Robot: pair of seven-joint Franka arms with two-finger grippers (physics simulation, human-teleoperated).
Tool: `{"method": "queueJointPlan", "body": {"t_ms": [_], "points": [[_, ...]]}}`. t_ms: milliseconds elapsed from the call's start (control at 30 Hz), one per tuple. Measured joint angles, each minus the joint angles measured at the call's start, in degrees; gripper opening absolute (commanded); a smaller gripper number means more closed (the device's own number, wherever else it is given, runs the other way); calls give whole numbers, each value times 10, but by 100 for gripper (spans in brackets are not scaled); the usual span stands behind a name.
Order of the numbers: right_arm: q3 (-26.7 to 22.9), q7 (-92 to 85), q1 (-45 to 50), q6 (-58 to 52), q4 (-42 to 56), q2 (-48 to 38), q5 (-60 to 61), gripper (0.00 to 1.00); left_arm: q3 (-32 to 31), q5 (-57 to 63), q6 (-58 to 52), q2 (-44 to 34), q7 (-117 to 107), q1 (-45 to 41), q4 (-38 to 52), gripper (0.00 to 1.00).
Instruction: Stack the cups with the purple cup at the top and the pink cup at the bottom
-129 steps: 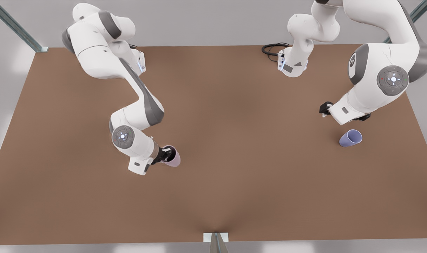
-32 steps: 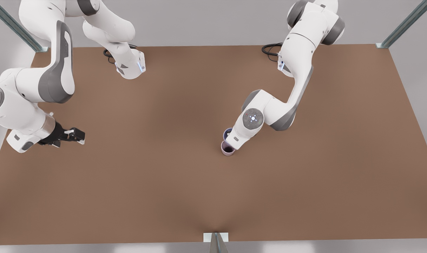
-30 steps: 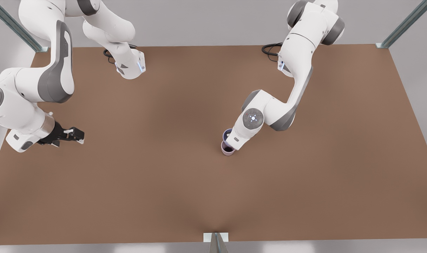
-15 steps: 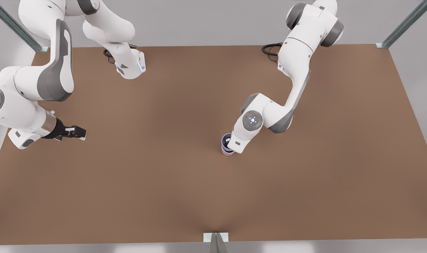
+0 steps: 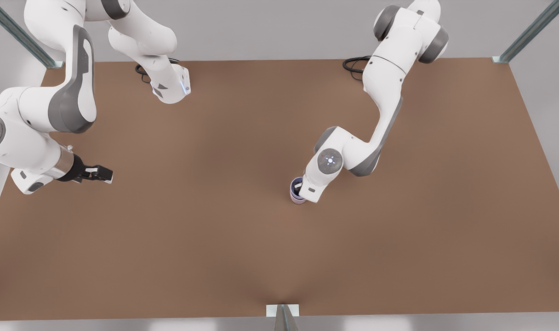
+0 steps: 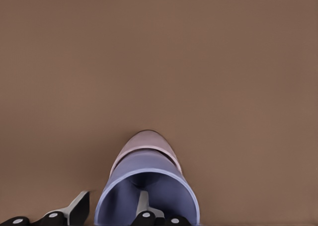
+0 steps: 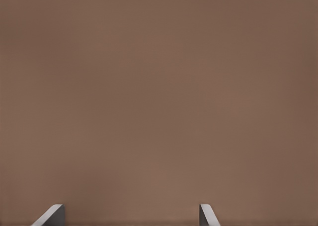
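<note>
The purple cup (image 6: 145,161) sits nested inside the pink cup (image 6: 147,140), upright near the table's middle. In the front view the purple cup's rim (image 5: 295,183) shows just above the pink cup's wall (image 5: 297,200). My left gripper (image 6: 114,202) is open around the purple cup's rim, with one finger inside the cup and one outside; in the front view that gripper (image 5: 300,187) hangs over the stack on the arm from the front view's right. My right gripper (image 5: 105,174) waits open at the front view's far left; its spread fingers (image 7: 52,215) hang over bare table.
The brown table (image 5: 279,257) is bare around the stack. The arm bases (image 5: 171,87) (image 5: 376,85) stand at the far edge with black cables (image 5: 353,64). Metal frame posts (image 5: 284,317) mark the near edge and back corners.
My left gripper has lowered the purple cup over and into the pink cup, which stayed put. Earlier still, the right gripper let go of the pink cup there and withdrew.
</note>
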Motion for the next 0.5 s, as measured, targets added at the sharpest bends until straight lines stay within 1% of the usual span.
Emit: {"method": "queueJointPlan", "body": {"t_ms": [100,167,200,233,333,400,500], "points": [[0,3,1,1,0,0,0,100,1,1,-9,-27,-1,6,2,100],[0,5,1,2,0,0,0,100,9,9,-38,-68,-1,11,6,100],[0,5,1,3,-1,1,0,100,27,14,-60,-95,1,15,12,100],[0,6,2,3,-1,1,0,100,44,18,-83,-121,6,30,19,100],[0,8,3,4,0,2,0,100,70,70,-162,-200,71,121,25,100],[0,9,2,4,0,2,0,100,107,89,-205,-235,132,160,23,100],[0,11,3,5,0,2,0,100,120,100,-251,-254,210,172,22,100]]}}
